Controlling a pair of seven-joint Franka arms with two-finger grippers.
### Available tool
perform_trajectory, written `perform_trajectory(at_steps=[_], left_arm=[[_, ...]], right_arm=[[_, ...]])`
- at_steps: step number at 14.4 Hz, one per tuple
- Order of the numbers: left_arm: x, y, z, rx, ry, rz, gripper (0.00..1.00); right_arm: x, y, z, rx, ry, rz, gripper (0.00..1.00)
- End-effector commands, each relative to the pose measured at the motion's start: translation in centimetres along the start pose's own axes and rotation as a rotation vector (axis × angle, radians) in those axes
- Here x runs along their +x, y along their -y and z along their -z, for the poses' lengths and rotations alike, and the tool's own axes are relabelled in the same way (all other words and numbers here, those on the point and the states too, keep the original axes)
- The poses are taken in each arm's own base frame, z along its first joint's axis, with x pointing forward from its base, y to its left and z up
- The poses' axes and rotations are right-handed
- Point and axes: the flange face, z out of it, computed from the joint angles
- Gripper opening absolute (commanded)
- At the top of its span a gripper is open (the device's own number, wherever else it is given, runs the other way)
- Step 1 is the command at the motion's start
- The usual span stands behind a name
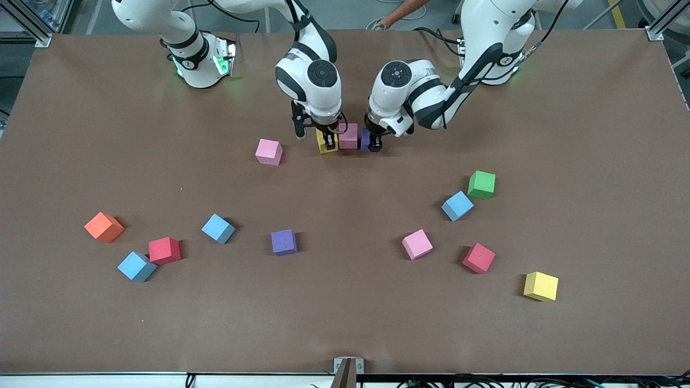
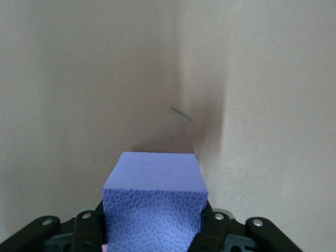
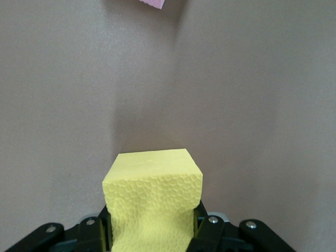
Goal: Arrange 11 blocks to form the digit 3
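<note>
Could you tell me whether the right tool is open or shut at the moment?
Shut on the yellow cube: in the right wrist view, the right tool pinches it from both sides.

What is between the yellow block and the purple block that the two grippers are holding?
A pink block sits between the yellow block and purple block, as the front view shows.

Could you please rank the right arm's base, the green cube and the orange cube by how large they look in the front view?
1. The right arm's base looks clearly largest.
2. The orange cube and the green cube look about alike; the orange one appears slightly wider, but it is turned differently and lies nearer to the camera, so I would not rank them.
</note>
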Motion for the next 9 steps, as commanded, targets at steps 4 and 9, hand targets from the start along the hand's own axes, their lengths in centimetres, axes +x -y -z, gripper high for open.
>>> perform_trajectory(at_steps=[4, 9], left_arm=[[-1.32, 2.18, -0.4, 0.001, 0.014, 0.146, 0.21], [-1.49, 2.1, -0.92, 0.012, 0.018, 0.146, 0.21]], right_arm=[[-0.8, -0.64, -1.79, -0.011, -0.013, -0.043, 0.04], [-0.87, -0.55, -1.88, -0.026, 0.002, -0.083, 0.04]])
